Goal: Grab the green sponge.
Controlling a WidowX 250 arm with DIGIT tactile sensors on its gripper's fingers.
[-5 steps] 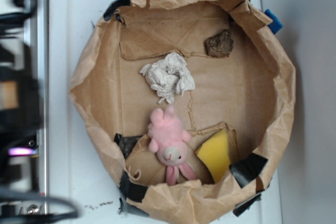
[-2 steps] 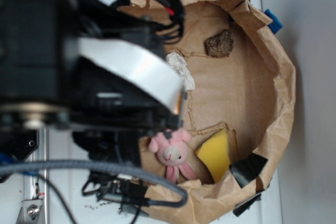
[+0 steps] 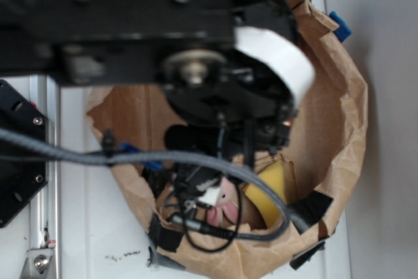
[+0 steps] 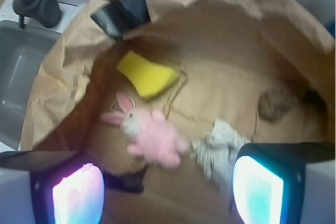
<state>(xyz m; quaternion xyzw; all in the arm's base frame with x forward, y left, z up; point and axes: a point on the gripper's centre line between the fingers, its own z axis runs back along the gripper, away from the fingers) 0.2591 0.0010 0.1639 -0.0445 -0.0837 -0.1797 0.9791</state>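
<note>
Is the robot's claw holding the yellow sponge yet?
No, it holds nothing. The gripper is open above the bag, and the green sponge lies untouched beside the pink bunny.

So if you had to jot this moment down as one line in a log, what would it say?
phase: approach | hand: open, above bin, holding nothing | target: green sponge, untouched, by bin wall | beside it: pink bunny | grasp: not yet

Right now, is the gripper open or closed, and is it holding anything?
Gripper: open and empty, its fingers wide apart above the brown paper bin, not touching the bright yellow rectangular foam sponge.
</note>
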